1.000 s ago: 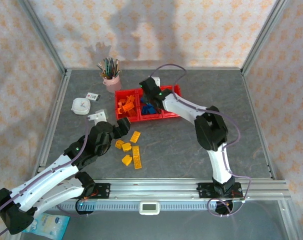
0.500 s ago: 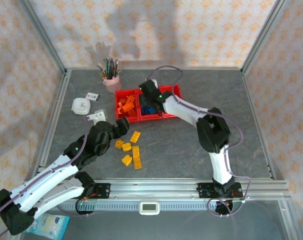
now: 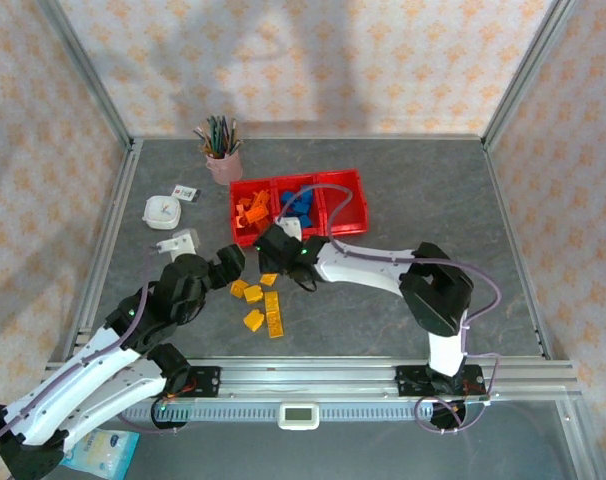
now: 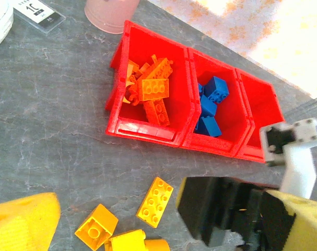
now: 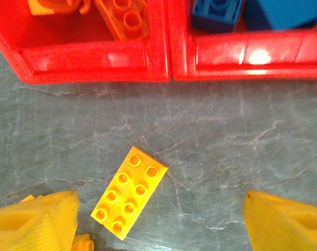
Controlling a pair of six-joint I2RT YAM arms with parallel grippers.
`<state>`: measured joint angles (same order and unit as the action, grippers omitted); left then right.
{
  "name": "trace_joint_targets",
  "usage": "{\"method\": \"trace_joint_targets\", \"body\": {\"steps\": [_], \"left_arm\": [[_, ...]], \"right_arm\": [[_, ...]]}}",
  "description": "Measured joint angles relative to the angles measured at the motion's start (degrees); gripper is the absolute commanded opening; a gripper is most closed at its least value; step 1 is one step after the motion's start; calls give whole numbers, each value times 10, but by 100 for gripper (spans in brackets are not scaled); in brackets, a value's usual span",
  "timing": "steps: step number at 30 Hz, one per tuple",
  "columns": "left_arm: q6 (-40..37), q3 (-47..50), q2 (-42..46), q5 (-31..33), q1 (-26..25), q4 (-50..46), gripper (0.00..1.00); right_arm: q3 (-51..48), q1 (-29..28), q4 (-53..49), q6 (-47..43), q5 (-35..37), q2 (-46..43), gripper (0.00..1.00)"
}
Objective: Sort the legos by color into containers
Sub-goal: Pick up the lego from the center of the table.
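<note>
**Right gripper** (image 5: 161, 222) (image 3: 275, 266): ribbed yellow fingertips (image 5: 38, 222) set wide apart, holding nothing. A flat yellow eight-stud brick (image 5: 129, 192) lies on the table between them. It touches neither, is turned diagonally, and sits just on the near side of the bins' front wall.

**Left gripper** (image 4: 161, 225) (image 3: 233, 262): fingers spread wide, nothing held. It sits just left of the right gripper's black body, the two heads close together above the loose pile.

**Loose yellow bricks** (image 3: 258, 300): a handful, glossy and studded, made up of squarish blocks and long plates. They cluster left of the table's centre, between the bins and the near edge.

**Bins** (image 3: 360, 200) (image 4: 148, 130): three joined red plastic compartments, glossy, with a sloped front lip. They stand in a row toward the far edge, left of the middle.
- Left compartment: orange bricks (image 4: 154, 94), heaped.
- Middle compartment: blue bricks (image 4: 211, 104).
- Right compartment: red floor showing.

**Table** (image 3: 453, 200): dark grey, stone-veined, matt, with aluminium rails along its edges. Broad bare surface runs from the bins to the right edge and the far-right corner. Room is tighter on the left.

**Far-left corner:** pink cup of pens (image 3: 221, 160), just beyond the bins' left end.

**Left edge:** small printed card (image 3: 186, 192) and round white item (image 3: 161, 212).
</note>
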<state>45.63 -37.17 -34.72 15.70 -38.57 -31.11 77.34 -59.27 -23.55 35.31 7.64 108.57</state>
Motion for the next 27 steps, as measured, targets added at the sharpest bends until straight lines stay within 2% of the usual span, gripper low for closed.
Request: {"method": "trace_joint_targets", "body": {"steps": [7,15,27], "left_arm": [[10,2,21,0,0,-27,99],[15,2,35,0,0,-32,99],[15,2,35,0,0,-35,99]], "right_arm": [[48,-24,-4,64,10,91,81],[81,-28,-21,88,32,130,69],[69,-30,-33,82,61,128,30]]}}
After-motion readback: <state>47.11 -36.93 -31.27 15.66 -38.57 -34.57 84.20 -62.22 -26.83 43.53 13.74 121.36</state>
